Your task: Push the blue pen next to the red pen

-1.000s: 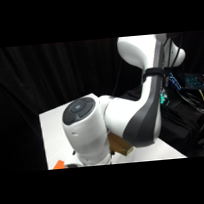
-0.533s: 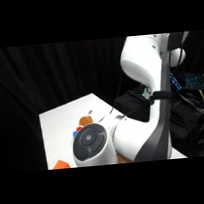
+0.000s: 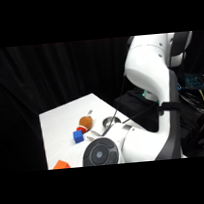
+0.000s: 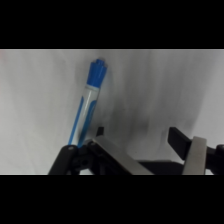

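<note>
Gripper (image 4: 145, 150) fingers stand spread in the wrist view, one dark finger low at the left and the other, with a pale pad, at the right, nothing between them but bare table (image 4: 45, 100). Just beside the left finger lies the blue pen (image 4: 89, 107): a slim marker with a bright blue cap at its far end, a whitish, see-through middle section and a blue stripe running down its barrel. It lies tilted, its lower end hidden behind the linkage.

From the side, left to right: an orange block (image 3: 61, 165) at the table's near edge, a blue cube (image 3: 78, 136), a round orange-brown thing (image 3: 85, 123) just behind it, a metal cup (image 3: 110, 122), then the white arm (image 3: 149, 86) bending low over the table, hiding the pen.
</note>
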### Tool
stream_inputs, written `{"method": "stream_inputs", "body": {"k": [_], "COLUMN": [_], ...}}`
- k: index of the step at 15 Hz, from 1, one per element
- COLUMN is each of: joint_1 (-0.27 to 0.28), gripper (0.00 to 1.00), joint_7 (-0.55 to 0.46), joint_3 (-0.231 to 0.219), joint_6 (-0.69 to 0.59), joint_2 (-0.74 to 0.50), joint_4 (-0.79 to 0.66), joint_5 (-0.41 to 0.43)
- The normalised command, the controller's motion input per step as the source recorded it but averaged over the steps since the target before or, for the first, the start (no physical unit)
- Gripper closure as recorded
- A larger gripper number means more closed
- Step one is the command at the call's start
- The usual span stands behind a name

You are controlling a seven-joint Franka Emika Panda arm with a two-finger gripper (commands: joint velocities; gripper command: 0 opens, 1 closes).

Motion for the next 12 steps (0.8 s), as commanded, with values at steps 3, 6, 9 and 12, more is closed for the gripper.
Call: {"method": "stream_inputs", "body": {"k": [3,6,9,12], "joint_1": [-0.095,-0.104,-0.117,-0.13], "gripper": [0.0,0.0,0.0,0.0], "joint_7": [0.03,0.02,0.01,-0.01], "joint_3": [0.013,-0.008,-0.036,-0.065], "joint_6": [-0.03,0.02,0.08,0.11], "joint_2": [0.05,-0.03,-0.1,-0.17], "joint_4": [0.07,-0.04,-0.17,-0.28], "joint_5": [0.01,0.01,0.006,-0.005]}}
